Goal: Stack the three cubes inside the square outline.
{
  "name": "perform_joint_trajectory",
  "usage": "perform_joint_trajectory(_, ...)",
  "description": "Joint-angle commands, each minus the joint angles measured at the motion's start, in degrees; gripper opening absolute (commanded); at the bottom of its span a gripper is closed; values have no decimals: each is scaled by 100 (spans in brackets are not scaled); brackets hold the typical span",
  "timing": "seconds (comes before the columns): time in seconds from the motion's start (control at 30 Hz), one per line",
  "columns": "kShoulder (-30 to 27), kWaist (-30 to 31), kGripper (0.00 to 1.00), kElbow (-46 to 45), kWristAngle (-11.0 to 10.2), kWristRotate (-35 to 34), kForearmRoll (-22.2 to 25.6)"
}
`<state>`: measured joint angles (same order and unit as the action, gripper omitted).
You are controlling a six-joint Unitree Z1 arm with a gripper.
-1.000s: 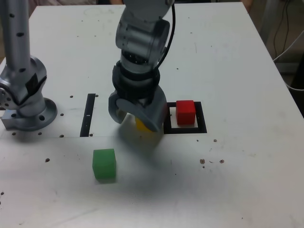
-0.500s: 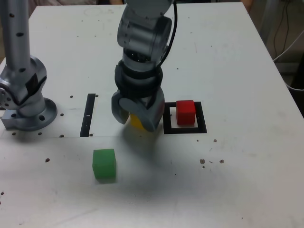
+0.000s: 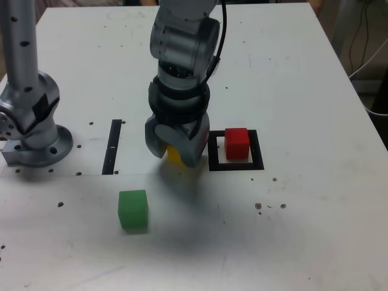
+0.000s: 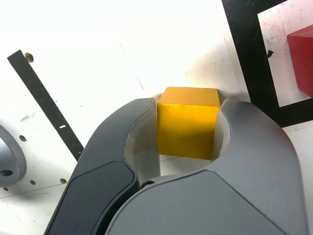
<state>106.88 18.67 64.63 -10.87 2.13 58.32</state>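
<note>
My gripper [image 4: 188, 122] is closed down onto the yellow cube [image 4: 188, 122], jaws pressed vs its two opposite side faces, so I've got hold of it. In the exterior view the cube [image 3: 176, 154] peeks out under the gripper [image 3: 177, 145] at mid-frame, just to the exterior view's left of the square outline [image 3: 236, 165]; can't tell if it's off the bench [image 3: 291, 91] yet. The red cube [image 3: 237, 143] sits inside the outline w/ a white margin round it. The green cube [image 3: 133, 209] is lower left of frame, well apart. Handling guess: small solid block, prob. light, stiff, won't crush, flat smooth faces that could slip if the grip is off-centre. Best hold is mid-height on parallel faces, square-on, which is approx. what I have. Keep it level for setting onto the red one.
</note>
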Motion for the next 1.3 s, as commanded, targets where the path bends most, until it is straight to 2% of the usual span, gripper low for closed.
perform_joint_trajectory(0.0, -41, -13, 17, 18, -2, 11, 13)
perform_joint_trajectory(0.2, -175, -13, 16, 298, 8, 8, 410)
perform_joint_trajectory(0.47, -318, -14, 16, 1583, -113, -32, 1956)
perform_joint_trajectory(0.63, -93, -14, 16, 2437, 98, -464, 2496)
perform_joint_trajectory(0.77, 64, -35, 16, 3004, 252, -1162, 2700)
perform_joint_trajectory(0.93, 169, -185, 16, 3370, 295, -1779, 2725)
perform_joint_trajectory(1.27, 467, -495, 16, 3473, 276, -1915, 2608)
